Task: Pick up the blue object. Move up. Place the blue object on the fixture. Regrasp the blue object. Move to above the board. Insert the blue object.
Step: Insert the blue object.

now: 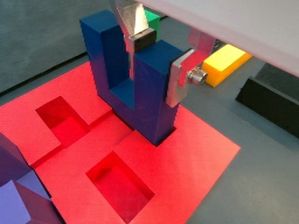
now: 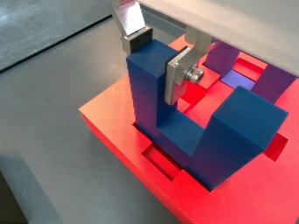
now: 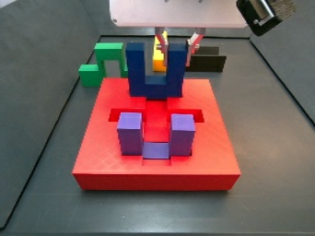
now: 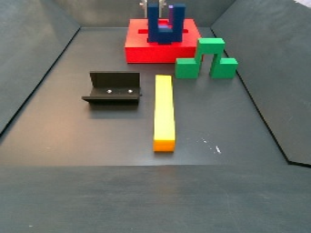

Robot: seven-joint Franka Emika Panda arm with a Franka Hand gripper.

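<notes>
Blue object standing in the board, pincer clamped on one prong

The red board [image 3: 110,157] carries the blue object [image 3: 161,76] upright at its far edge; the pincer [image 1: 156,59] grips one prong. Both side views show the fixture [image 4: 113,88], well apart.

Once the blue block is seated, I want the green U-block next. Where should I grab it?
The green U-shaped block stands like an arch on the floor beside the red board, its arms pointing down. I'd come straight down and pinch one arm across its width. The gripper is at the board, fingers clamped on a prong of the blue object.
</notes>
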